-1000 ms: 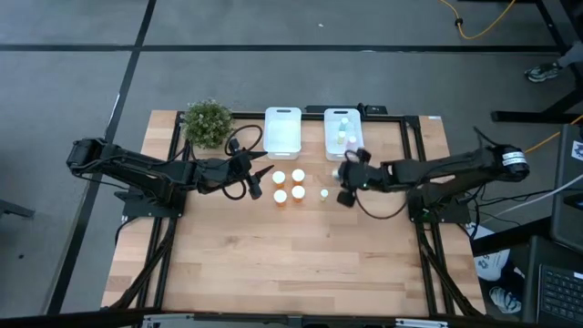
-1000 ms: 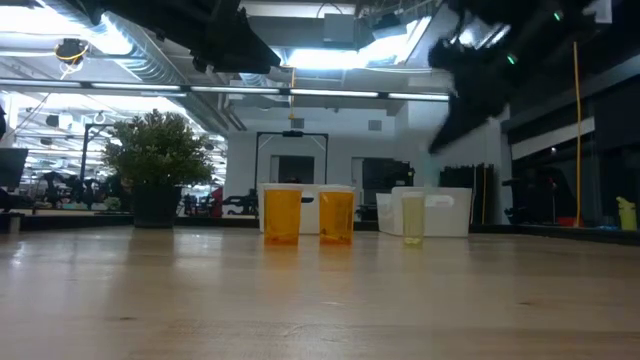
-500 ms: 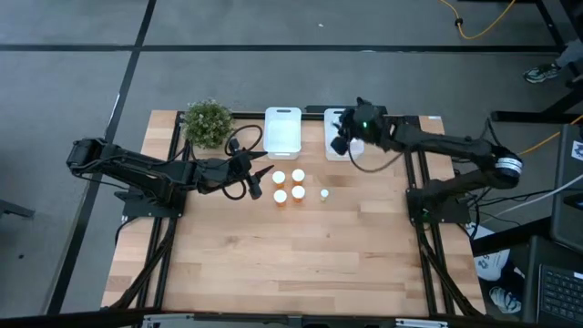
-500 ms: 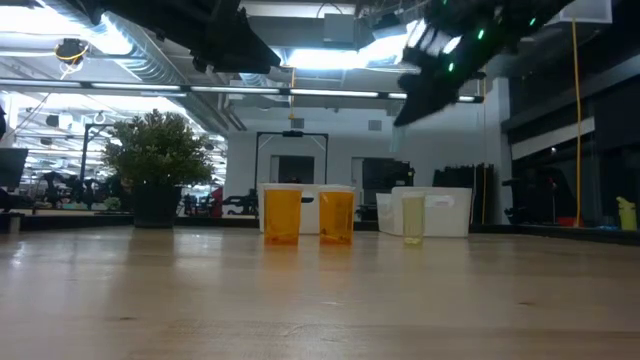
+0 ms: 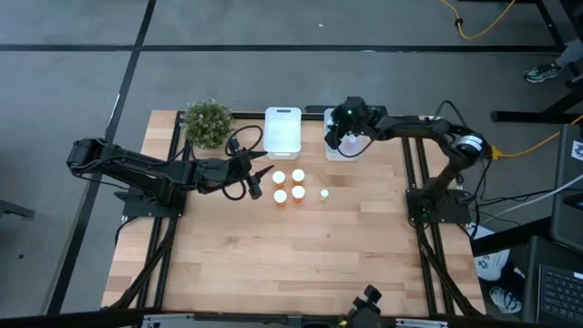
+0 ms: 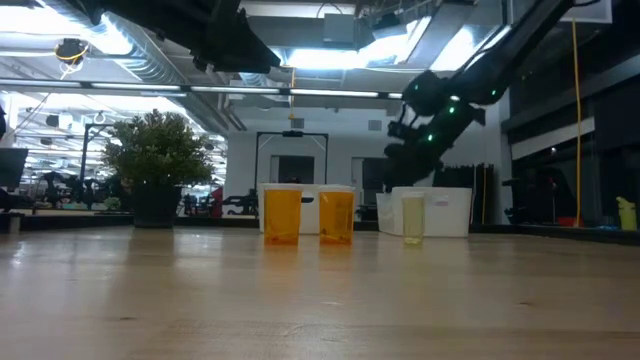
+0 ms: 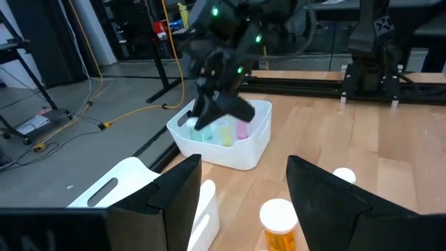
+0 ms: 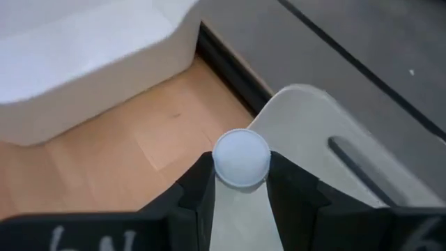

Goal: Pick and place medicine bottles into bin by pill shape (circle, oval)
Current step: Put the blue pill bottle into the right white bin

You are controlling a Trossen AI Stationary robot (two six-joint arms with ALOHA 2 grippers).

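Several orange medicine bottles (image 5: pixel 289 185) with white caps stand upright on the table's middle, and a smaller pale bottle (image 5: pixel 323 193) stands to their right. Two white bins sit at the far edge: the left bin (image 5: pixel 282 130) and the right bin (image 5: pixel 343 148), which holds pale bottles (image 7: pixel 226 132). My right gripper (image 5: pixel 344 129) hangs over the right bin, shut on a small white-capped bottle (image 8: pixel 240 159). My left gripper (image 7: pixel 240 199) stands open just left of the orange bottles, nothing between its fingers. My right gripper pinches the small bottle between its two fingers, one on each side, just below its round white cap (image 8: pixel 240 157). The fingers slant down from the table's right side. The bottle is down at the right bin's rim (image 8: pixel 313 132), cap toward the wrist camera.
A potted plant (image 5: pixel 208 123) stands at the table's far left corner. The near half of the wooden table (image 5: pixel 291 264) carries nothing. Black frame rails run along the left and right edges.
My right gripper has swung from beside the bottles at the table's middle toward the far edge, sinking a little and rolling, and now hangs over the right bin with the small bottle.
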